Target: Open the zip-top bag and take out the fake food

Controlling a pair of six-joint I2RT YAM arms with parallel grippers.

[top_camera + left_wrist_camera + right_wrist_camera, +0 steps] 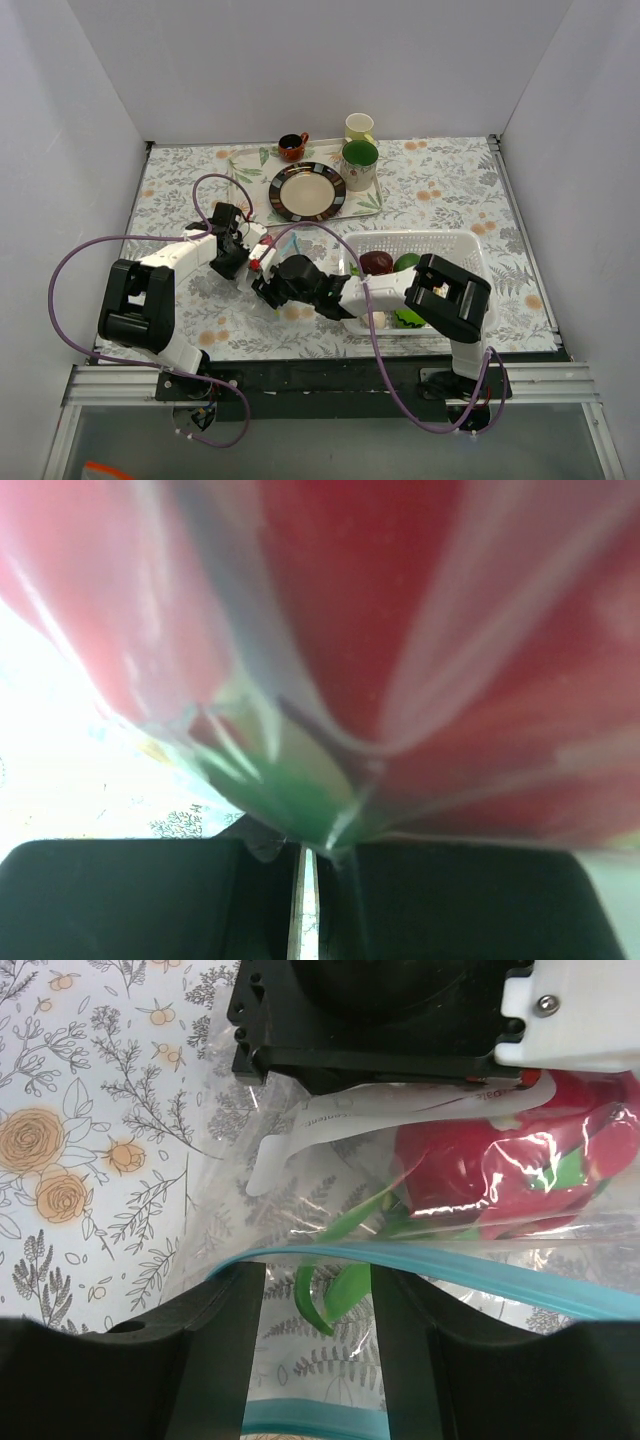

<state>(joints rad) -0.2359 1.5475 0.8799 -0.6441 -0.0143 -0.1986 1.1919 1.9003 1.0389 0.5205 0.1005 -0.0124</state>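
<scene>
zip-top bag (330, 1185), pinched in left pincer (305, 852)

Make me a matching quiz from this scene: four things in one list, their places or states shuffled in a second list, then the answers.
Things:
1. left gripper
2. right gripper
3. plate
4. white basket

Places or states:
A. on the tray at the back
B. open at the blue zip strip
C. shut on the zip-top bag
D. holds loose fake food

Pairs: 1-C, 2-B, 3-A, 4-D
</scene>
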